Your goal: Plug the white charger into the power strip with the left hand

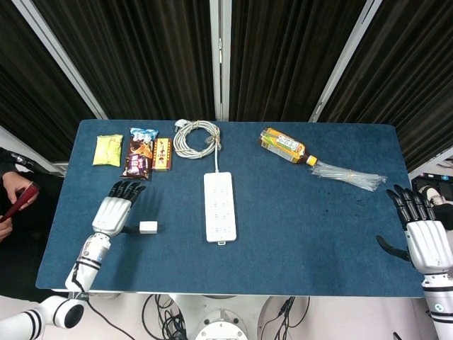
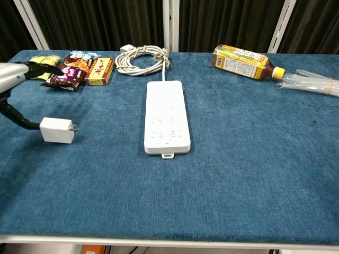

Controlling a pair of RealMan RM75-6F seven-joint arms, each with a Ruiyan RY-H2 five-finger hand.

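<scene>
Left robot hand (image 1: 115, 212) hovers just above the blue desk (image 1: 304, 227), fingers spread flat, thumb touching the white charger (image 1: 148, 227) just beside it. Right robot hand (image 1: 422, 237) is raised above the desk's right edge, fingers apart, holding nothing. Past the charger lies the white power strip (image 1: 219, 206). Farther back are the coiled cord (image 1: 197, 136), snacks (image 1: 138, 154) and a bottle (image 1: 284, 145).

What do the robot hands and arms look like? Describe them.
Both match. The left robot hand has a silver-white palm shell with black fingers, on a slim white forearm ringed by a dark band near the wrist, and a thin black cable hangs below it. The right robot hand shows the same white shell, black fingers and white wrist.
</scene>
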